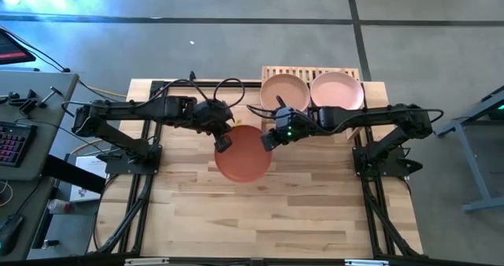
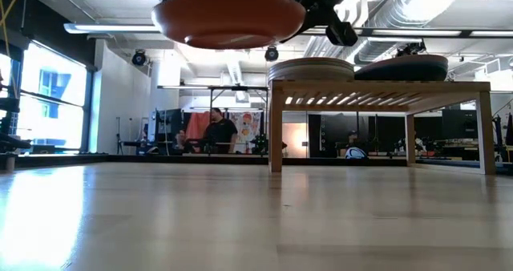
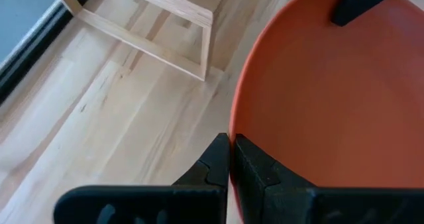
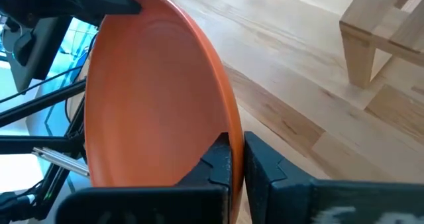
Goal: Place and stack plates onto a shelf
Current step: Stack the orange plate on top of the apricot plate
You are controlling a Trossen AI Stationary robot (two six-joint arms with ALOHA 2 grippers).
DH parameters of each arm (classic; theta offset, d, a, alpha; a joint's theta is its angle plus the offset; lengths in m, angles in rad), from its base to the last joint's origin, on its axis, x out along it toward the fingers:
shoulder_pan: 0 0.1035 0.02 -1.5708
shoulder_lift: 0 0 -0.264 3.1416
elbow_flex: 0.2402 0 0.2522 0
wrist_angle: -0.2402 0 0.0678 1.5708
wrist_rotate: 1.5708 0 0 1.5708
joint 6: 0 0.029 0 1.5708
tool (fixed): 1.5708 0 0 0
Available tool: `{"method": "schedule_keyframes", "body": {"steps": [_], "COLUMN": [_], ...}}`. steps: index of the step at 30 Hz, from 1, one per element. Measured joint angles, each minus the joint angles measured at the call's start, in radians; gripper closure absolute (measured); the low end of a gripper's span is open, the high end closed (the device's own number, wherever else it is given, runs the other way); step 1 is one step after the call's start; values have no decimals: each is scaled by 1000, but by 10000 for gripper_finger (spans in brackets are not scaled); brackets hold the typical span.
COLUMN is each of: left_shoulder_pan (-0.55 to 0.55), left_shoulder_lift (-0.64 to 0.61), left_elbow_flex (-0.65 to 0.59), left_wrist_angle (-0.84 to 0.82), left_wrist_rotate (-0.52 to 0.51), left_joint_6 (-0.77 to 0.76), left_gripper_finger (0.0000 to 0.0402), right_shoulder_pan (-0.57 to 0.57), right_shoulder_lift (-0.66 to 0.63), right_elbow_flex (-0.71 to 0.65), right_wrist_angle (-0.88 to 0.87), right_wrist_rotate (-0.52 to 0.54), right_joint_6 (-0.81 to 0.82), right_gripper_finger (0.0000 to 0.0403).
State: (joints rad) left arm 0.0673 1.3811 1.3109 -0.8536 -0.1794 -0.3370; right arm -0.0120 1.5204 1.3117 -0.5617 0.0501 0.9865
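A terracotta-orange plate hangs in the air between my two grippers, over the middle of the table and near the shelf. My left gripper is shut on its left rim and my right gripper on its right rim. In the low view the plate sits level, well above the tabletop. The light-wood shelf stands at the far edge on its legs. A peach plate and a pink plate rest side by side on its slats. My left gripper pinches the orange plate's rim on its left side between both fingers, one inside the rim and one outside. It comes slanting down from the table's left. The plate is lifted clear and level. My right gripper pinches the opposite rim on the plate's right side, one finger inside and one outside. It comes slanting down from the table's right. The plate hangs clear between the two holds.
The shelf's leg and frame stand just beyond the plate toward the far edge. Bare wood tabletop stretches toward the near edge. A side desk with a keyboard is left of the table. People show in the room behind.
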Motion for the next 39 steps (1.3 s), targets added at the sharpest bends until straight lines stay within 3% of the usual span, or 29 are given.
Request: {"method": "schedule_keyframes", "body": {"steps": [5,16,30,39], "left_shoulder_pan": [0,6,53,53], "left_shoulder_lift": [0,-5,-117,-177], "left_elbow_flex": [0,0,0,0], "left_wrist_angle": [-2,31,35,38], "left_wrist_rotate": [52,94,95,89], "left_joint_6": [34,4,29,35], "left_gripper_finger": [390,320,320,320], "right_shoulder_pan": [0,1,18,-23], "right_shoulder_lift": [0,0,-28,-189], "right_elbow_flex": [0,0,0,0], "right_wrist_angle": [-5,-57,-139,-311], "right_wrist_rotate": [-2,-5,-32,63], "right_joint_6": [1,12,35,35], "right_gripper_finger": [402,402,402,402]}}
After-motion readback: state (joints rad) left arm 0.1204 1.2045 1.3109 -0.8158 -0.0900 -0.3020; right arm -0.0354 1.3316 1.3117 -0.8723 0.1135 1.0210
